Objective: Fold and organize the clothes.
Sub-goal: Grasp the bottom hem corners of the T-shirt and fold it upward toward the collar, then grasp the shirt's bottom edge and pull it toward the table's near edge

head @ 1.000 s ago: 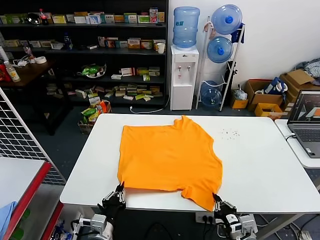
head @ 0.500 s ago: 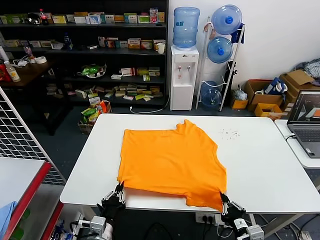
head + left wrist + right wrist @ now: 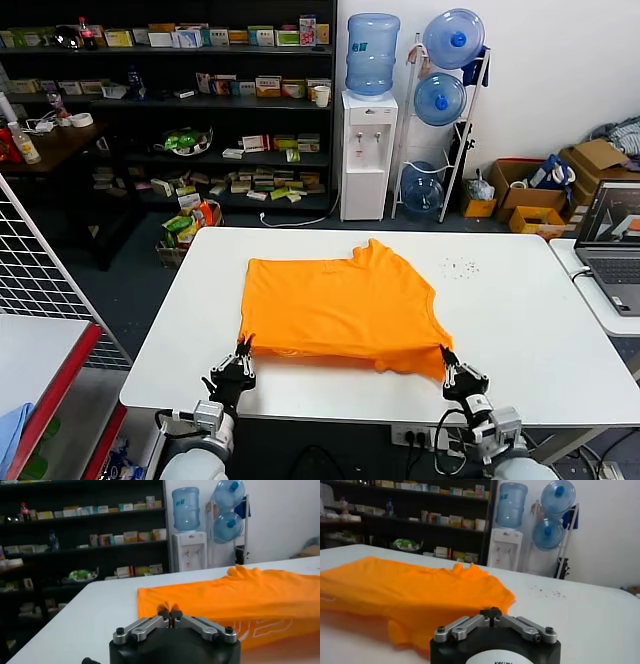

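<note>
The clothes are one bright orange T-shirt (image 3: 340, 305) lying across the middle of the white table (image 3: 520, 330). Its near hem is raised off the table at both corners. My left gripper (image 3: 241, 349) is shut on the near left corner, and a sliver of orange shows between its tips (image 3: 170, 614). My right gripper (image 3: 445, 353) is shut on the near right corner (image 3: 492, 611). In the left wrist view the T-shirt (image 3: 240, 592) shows white lettering (image 3: 260, 627) under the lifted edge. The right wrist view shows the T-shirt (image 3: 410, 590) sagging back toward the table.
An open laptop (image 3: 615, 245) sits on a side table at the right. A wire rack and a red-edged table with a blue cloth (image 3: 10, 430) stand at the left. Small dark specks (image 3: 460, 267) dot the table. Shelves and a water dispenser (image 3: 368, 150) stand behind.
Both grippers have risen from the near table edge and moved away over the table, carrying the T-shirt's near corners. The near hem now lies farther in and off the surface.
</note>
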You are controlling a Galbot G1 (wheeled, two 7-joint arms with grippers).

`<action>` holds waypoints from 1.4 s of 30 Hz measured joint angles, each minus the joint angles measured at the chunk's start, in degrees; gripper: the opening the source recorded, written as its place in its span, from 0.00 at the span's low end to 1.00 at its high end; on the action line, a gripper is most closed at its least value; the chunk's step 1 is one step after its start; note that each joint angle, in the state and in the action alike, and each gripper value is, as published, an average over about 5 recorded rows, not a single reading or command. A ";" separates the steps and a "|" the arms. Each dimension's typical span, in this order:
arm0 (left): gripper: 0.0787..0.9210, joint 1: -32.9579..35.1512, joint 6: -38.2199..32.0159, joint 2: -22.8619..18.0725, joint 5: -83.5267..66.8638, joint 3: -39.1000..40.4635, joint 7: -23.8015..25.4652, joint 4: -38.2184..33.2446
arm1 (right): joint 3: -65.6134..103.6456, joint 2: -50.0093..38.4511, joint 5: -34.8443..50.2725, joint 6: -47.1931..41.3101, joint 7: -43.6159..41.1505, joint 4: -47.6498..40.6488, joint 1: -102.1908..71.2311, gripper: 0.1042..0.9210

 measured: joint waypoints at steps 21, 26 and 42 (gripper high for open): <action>0.07 -6.19 0.29 0.53 -0.11 2.01 0.62 7.53 | -5.14 1.52 0.47 1.05 -2.26 -14.92 16.36 0.15; 0.23 -5.84 -1.11 1.35 -0.61 2.01 1.03 7.15 | -4.72 0.92 1.09 -0.17 -2.50 -14.59 15.97 0.33; 0.78 -3.68 0.27 2.59 -4.65 1.28 -0.08 2.49 | -0.46 -2.17 1.31 -8.36 -3.91 -6.67 6.80 0.86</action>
